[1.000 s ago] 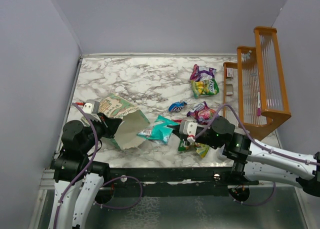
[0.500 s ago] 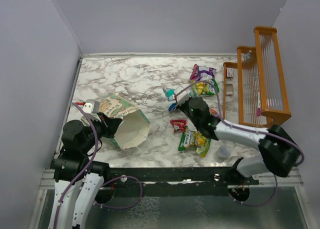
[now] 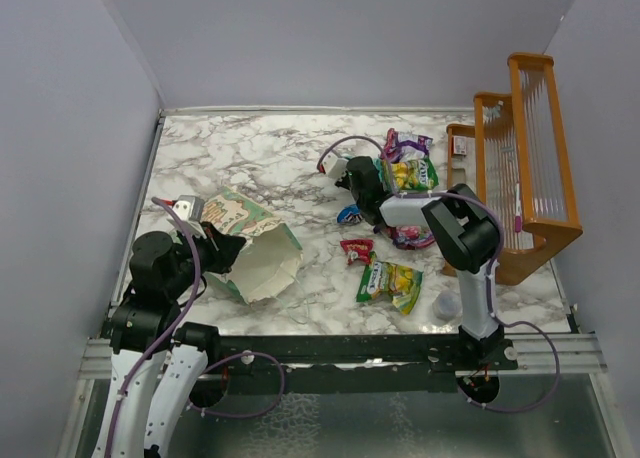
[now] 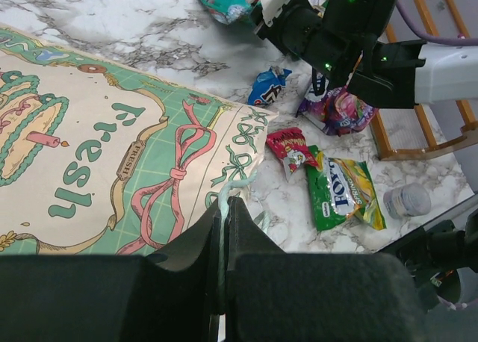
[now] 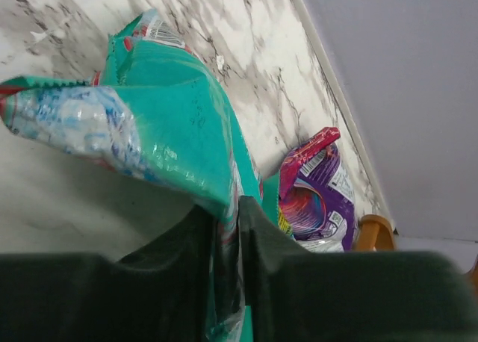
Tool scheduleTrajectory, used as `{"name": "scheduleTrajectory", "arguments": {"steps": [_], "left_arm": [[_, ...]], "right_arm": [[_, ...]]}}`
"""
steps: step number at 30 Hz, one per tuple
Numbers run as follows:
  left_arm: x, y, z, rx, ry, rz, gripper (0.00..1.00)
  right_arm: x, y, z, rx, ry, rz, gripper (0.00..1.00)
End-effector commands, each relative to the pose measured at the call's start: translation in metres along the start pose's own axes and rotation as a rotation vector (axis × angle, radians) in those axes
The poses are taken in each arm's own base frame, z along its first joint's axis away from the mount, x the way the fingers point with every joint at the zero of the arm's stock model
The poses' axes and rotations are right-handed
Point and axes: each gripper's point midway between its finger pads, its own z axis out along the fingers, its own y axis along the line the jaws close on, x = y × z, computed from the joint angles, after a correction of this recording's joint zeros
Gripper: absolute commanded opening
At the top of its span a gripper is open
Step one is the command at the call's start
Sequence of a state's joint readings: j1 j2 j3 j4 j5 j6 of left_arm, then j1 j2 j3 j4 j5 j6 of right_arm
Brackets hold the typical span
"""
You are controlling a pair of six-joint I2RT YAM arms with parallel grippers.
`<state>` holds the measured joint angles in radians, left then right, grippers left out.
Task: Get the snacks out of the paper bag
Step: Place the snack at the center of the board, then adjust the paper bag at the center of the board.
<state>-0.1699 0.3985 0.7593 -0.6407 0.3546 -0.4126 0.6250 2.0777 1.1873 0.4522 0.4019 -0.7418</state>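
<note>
The mint-green paper bag (image 3: 240, 228) lies on its side at the left, its white mouth (image 3: 268, 268) facing right. My left gripper (image 3: 218, 248) is shut on the bag's mint cord handle. My right gripper (image 3: 347, 176) reaches far across the table with a teal snack packet (image 5: 164, 110) pinched between its narrowly parted fingers (image 5: 258, 230). The same teal packet (image 4: 224, 2) shows in the left wrist view. Other snacks lie on the marble: green-yellow (image 3: 390, 283), red (image 3: 357, 250), blue (image 3: 352, 214), purple-pink (image 3: 405, 236), green (image 3: 412, 176) and purple (image 3: 403, 143).
A wooden rack (image 3: 520, 158) stands along the right edge. A small clear round jar (image 3: 446, 304) sits near the front right. Grey walls close in the left, back and right sides. A purple packet (image 5: 314, 196) lies just beyond my right fingers.
My right arm swung from the bag's mouth to the far middle of the table, carrying the teal packet. A red packet now lies on the marble. The bag has shifted slightly.
</note>
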Motion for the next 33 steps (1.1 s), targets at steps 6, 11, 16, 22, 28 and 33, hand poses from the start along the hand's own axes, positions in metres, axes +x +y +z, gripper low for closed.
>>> {"name": "scheduleTrajectory", "arguments": {"steps": [6,11,16,22,28,33], "left_arm": [[-0.004,-0.001,0.000,-0.001,-0.004,0.004,0.00],[-0.004,0.000,0.000,-0.004,-0.004,0.003,0.00],[-0.004,-0.001,-0.001,-0.002,-0.010,0.005,0.00],[-0.005,-0.001,-0.001,-0.002,-0.015,0.007,0.00],[-0.004,0.001,-0.001,-0.010,-0.012,0.002,0.00],[-0.005,0.002,-0.001,-0.021,-0.014,-0.005,0.00]], "right_arm": [[-0.008,0.006,-0.011,-0.089,0.005,0.160,0.60],[-0.043,0.014,-0.073,-0.311,-0.101,0.441,0.72],[-0.061,0.034,-0.139,-0.547,-0.157,0.635,0.77],[-0.116,0.064,-0.235,-0.854,-0.534,0.738,0.77],[-0.161,0.089,-0.271,-0.821,-0.734,0.630,0.77],[-0.175,0.089,-0.241,-0.664,-0.665,0.652,0.77]]}}
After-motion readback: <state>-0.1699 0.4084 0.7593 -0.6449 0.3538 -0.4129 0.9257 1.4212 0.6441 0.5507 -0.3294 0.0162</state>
